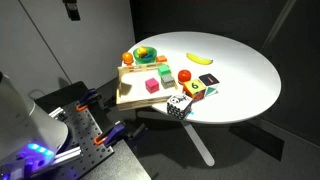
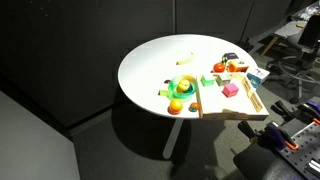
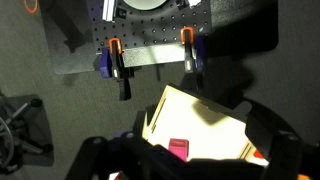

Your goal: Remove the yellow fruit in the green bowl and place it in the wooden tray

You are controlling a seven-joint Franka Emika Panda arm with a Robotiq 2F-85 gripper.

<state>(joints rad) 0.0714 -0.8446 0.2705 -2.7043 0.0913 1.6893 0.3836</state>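
Observation:
The green bowl [image 1: 156, 53] stands on the round white table beside the far end of the wooden tray [image 1: 132, 96]. The yellow fruit [image 1: 148, 57] lies in it. Both exterior views show this, with the bowl [image 2: 192, 89], fruit [image 2: 183, 84] and tray [image 2: 215, 105]. In the wrist view my gripper [image 3: 185, 160] is high above the tray's near end [image 3: 205, 115]. Its dark fingers are spread wide, open and empty, on either side of the tray. The bowl is out of the wrist view.
A pink cube [image 3: 180, 147] and a green cube [image 1: 163, 73] lie on the tray. A banana [image 1: 200, 58], an orange fruit [image 1: 127, 58], a red fruit [image 1: 185, 76] and a black-and-white die [image 1: 178, 106] lie around it. A clamped metal breadboard [image 3: 150, 50] lies below.

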